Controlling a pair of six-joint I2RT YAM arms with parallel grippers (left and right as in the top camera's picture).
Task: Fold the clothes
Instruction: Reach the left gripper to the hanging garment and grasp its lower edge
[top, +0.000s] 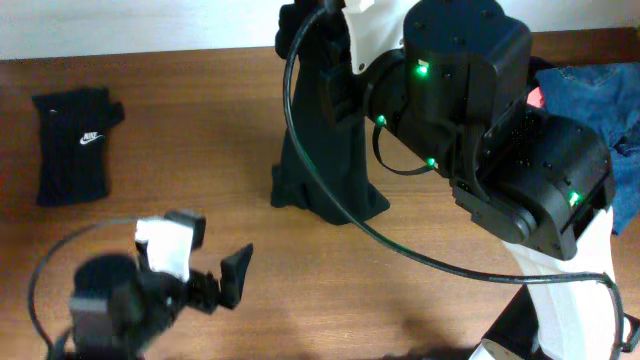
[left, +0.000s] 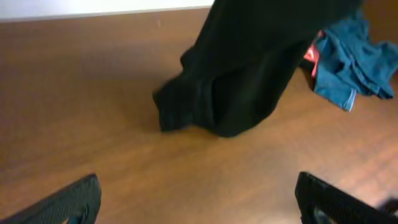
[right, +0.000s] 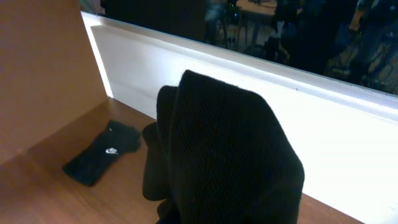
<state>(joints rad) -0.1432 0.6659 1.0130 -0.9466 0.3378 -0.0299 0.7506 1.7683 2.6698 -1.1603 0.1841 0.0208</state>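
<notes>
Above the table (top: 200, 150), right jaws clamp the hanging black shirt (top: 345, 165); left jaws gape apart.

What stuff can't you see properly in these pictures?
- Fingers of the right gripper: in the right wrist view the black shirt is draped over them; overhead, the arm covers them.
- Top of the black shirt: overhead, hidden behind the right arm.
- The blue denim: overhead, cut off by the right edge and partly under the arm.
- The pink piece: only a sliver shows beside the denim.
</notes>
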